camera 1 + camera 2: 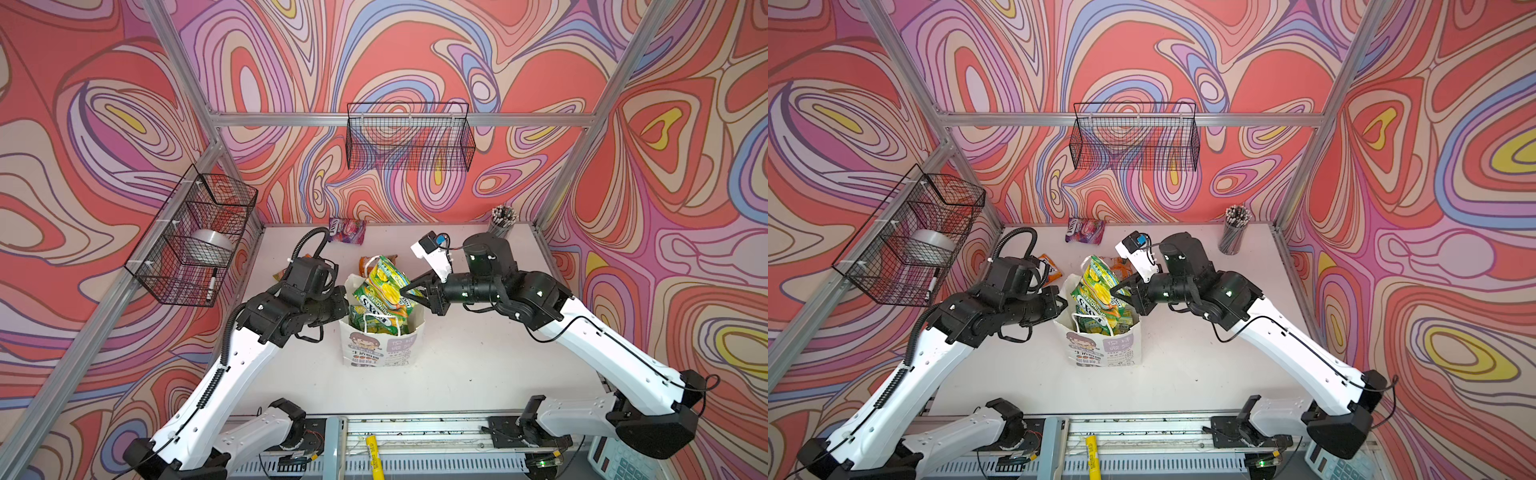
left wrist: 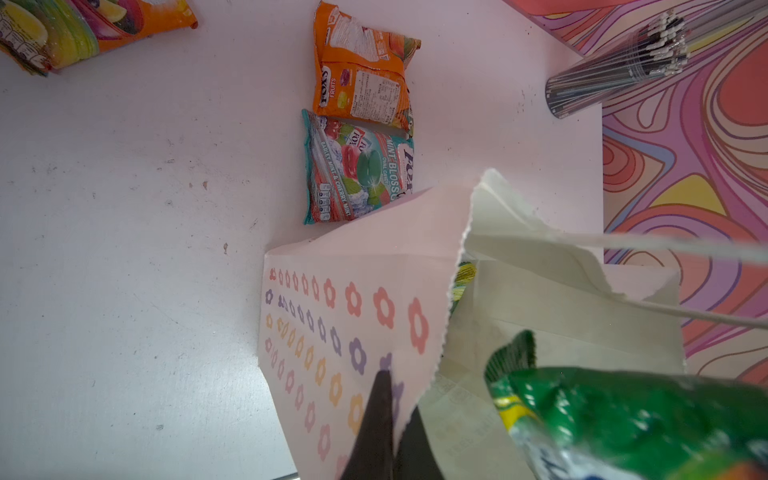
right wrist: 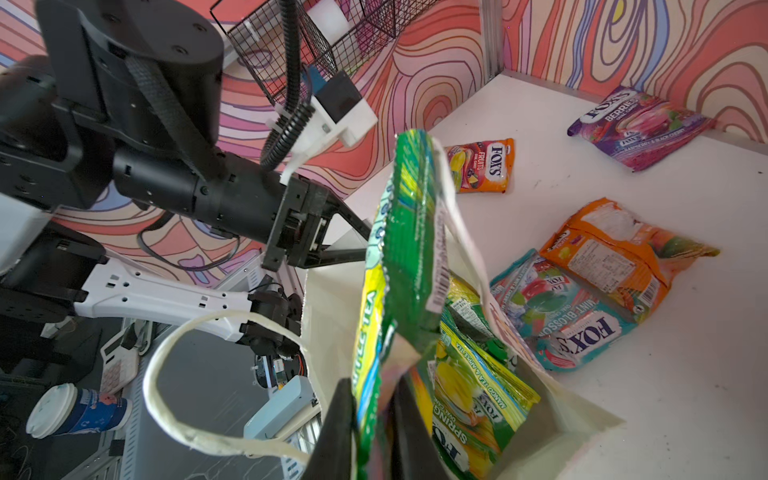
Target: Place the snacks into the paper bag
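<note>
The white paper bag [image 1: 382, 347] [image 1: 1102, 349] stands upright mid-table. My left gripper [image 2: 399, 395] [image 1: 345, 305] is shut on its flower-printed side wall [image 2: 353, 316] at the rim. My right gripper [image 3: 370, 399] [image 1: 405, 291] is shut on a green-yellow snack packet [image 3: 399, 232] [image 1: 1098, 282], held upright in the bag's mouth. More green-yellow packets [image 3: 469, 399] lie inside the bag. On the table behind it lie a teal packet [image 2: 353, 170], an orange packet [image 2: 361, 79] and a small orange packet [image 3: 482, 166]. A purple packet [image 1: 347, 230] rests against the back wall.
Black wire baskets hang on the back wall [image 1: 409, 137] and the left wall [image 1: 195, 237]. A cup of pens [image 1: 500, 222] stands in the back right corner. A yellow marker [image 1: 374, 455] lies on the front rail.
</note>
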Available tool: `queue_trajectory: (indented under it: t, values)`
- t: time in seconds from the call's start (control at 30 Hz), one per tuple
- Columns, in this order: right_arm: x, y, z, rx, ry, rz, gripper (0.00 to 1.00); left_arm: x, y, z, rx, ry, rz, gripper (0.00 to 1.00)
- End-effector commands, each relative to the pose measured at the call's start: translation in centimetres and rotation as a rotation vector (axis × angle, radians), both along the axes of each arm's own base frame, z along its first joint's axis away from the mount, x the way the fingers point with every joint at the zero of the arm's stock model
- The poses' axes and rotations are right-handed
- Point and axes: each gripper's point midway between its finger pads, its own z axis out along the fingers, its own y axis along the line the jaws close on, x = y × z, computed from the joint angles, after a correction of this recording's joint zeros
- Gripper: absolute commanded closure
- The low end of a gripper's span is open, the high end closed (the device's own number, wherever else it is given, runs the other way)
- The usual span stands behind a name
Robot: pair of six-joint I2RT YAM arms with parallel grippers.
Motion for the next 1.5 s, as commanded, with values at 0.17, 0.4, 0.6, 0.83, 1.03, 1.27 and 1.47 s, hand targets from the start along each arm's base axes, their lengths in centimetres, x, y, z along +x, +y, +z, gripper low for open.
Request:
queue_trajectory:
  t: [0.17,0.4,0.6,0.83,1.03,1.27,1.47]
  values:
    - [0.9,1.8,-3.3,-0.116,-0.03,-0.009,1.0,0.4,-0.2,2.5,-0.03,-0.072,-0.011,1.0]
    - [1.2,2.6,-5.1,-0.166,-0.025,-0.021,0.57,0.7,-0.3,2.8,-0.031,-0.079,-0.013,1.0]
    - [2.9,1.0,-4.2,-0.222,-0.101,-0.157,0.22,0.7,0.0,2.7,-0.005,-0.077,-0.01,1.0]
    - [5.4,0.2,-1.1,-0.259,-0.181,-0.272,0.06,0.7,-0.1,2.2,-0.005,-0.071,-0.016,1.0]
    - [6.4,3.2,-1.0,-0.259,-0.187,-0.203,0.03,0.6,0.1,2.4,0.001,-0.07,-0.016,1.0]
    - [7.9,5.2,-1.5,-0.285,-0.205,-0.178,0.89,0.8,-0.4,2.8,-0.003,-0.07,-0.037,1.0]
    - [8.9,2.7,1.3,-0.282,-0.281,-0.307,1.0,1.8,-3.9,4.6,-0.11,-0.072,-0.16,1.0]
